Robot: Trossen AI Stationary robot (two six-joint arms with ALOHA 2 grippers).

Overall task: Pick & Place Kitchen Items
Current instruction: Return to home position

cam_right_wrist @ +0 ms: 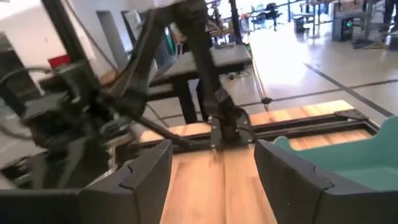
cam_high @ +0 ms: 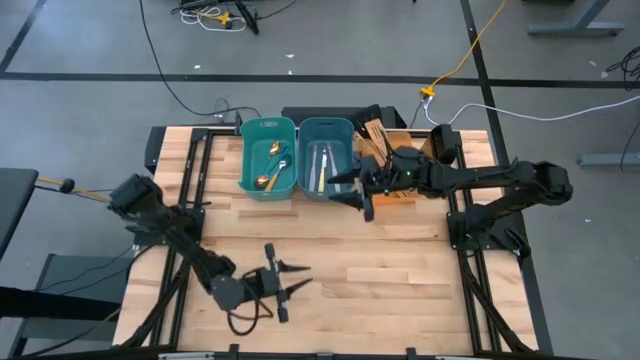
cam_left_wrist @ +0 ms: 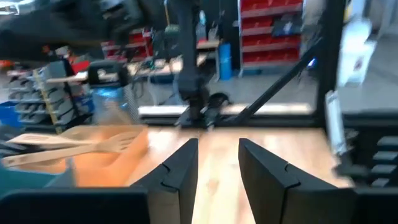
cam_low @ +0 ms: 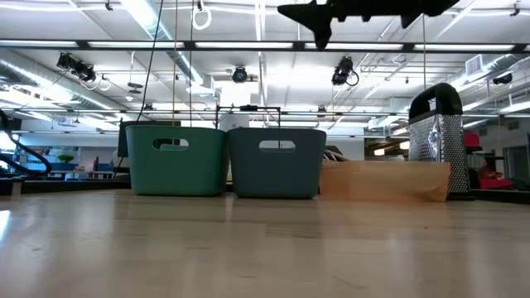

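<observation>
Slim silver cutlery (cam_high: 322, 165) lies long axis near-to-far in the smooth rectangular blue bin (cam_high: 327, 125). Right gripper (cam_high: 340, 190) is spread above the bin's right rim, and left gripper (cam_high: 308, 276) is spread well in front.

Spoons (cam_high: 265, 180) in left bin (cam_low: 175, 161) — right bin (cam_low: 277, 161) beside, then tray (cam_low: 385, 180).

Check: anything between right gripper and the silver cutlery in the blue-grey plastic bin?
Nothing visible. Right gripper hangs open above the right rim of the blue-grey plastic bin; silver cutlery lies uncovered inside. Left gripper is moving at the front-left.
</observation>
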